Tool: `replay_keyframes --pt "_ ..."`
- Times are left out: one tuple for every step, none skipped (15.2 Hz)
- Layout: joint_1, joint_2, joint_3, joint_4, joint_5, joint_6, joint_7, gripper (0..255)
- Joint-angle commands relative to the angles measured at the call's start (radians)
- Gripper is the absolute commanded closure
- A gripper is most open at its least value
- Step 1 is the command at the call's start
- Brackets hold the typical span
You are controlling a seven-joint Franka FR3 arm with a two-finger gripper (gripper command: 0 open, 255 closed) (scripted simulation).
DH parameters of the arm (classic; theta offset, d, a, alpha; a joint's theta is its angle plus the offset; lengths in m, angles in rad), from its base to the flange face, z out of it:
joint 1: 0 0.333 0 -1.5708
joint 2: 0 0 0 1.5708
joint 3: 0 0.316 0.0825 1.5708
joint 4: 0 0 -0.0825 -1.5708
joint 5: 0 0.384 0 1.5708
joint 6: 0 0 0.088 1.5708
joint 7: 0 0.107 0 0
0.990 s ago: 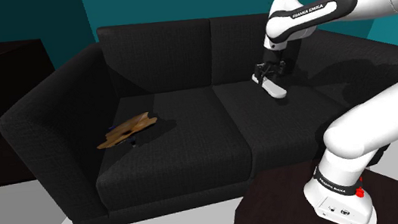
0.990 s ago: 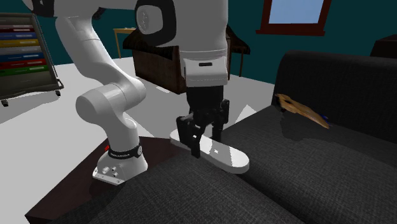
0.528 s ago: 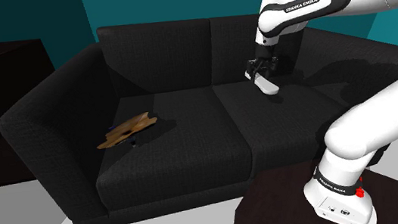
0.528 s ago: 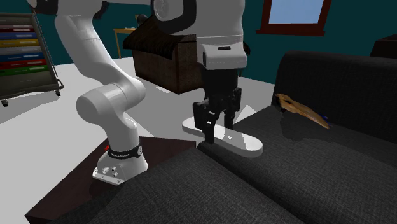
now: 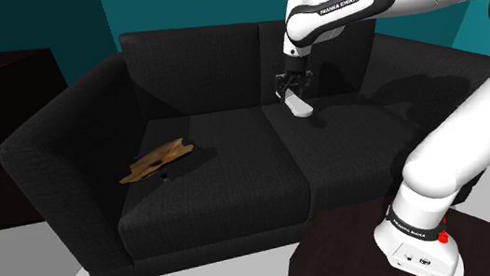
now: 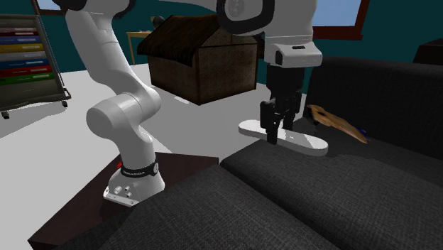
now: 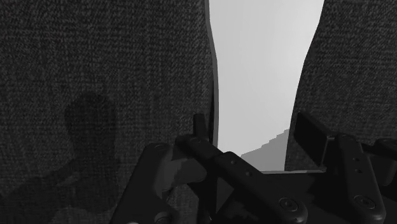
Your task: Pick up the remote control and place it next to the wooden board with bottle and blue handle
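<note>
On the shoulder view's left, the wooden board point(image 5: 155, 160) lies flat on the left seat of the black sofa point(image 5: 197, 58). A small blue handle point(image 6: 362, 131) pokes out at its edge, and we cannot make out a bottle on it. Moving right past the seam between the cushions, the gripper point(image 5: 291, 88) hangs over the right seat. It is clenched across the middle of the white remote control point(image 5: 300, 109), which is clear of the fabric, both ends sticking out past the fingers. From the gripper the board sits at about 8 o'clock in that view, well apart.

We judge the step in hand to be the carry toward the board. To do it well we should hold this height and travel along that 8 o'clock line. We should stop over bare cushion just beside the board, so the remote's leading end does not sweep into the board or the handle. Gripped only at its middle, the long remote could swivel, so a slow, level move suits. We would lower it until it rests on the soft cushion before letting go.
</note>
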Motion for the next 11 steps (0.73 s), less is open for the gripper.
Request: replay_keyframes --pt "0.017 0.052 0.028 0.038 0.007 0.014 0.042 255" --pt "0.025 0.077 0.041 0.063 0.009 0.014 0.062 255" --pt "0.032 0.103 0.053 0.090 0.010 0.013 0.081 255" --pt "0.040 0.129 0.065 0.118 0.010 0.011 0.101 255" --pt "0.047 0.156 0.077 0.147 0.009 0.009 0.120 255" --pt "0.055 0.183 0.088 0.177 0.008 0.006 0.139 255" --pt "0.063 0.211 0.099 0.208 0.006 0.002 0.159 255" --pt "0.070 0.239 0.109 0.241 0.004 -0.002 0.178 255" --pt "0.078 0.268 0.119 0.275 0.000 -0.007 0.197 255" --pt "0.087 0.298 0.128 0.310 -0.004 -0.013 0.216 255" --pt "0.095 0.328 0.136 0.347 -0.008 -0.020 0.234 255"
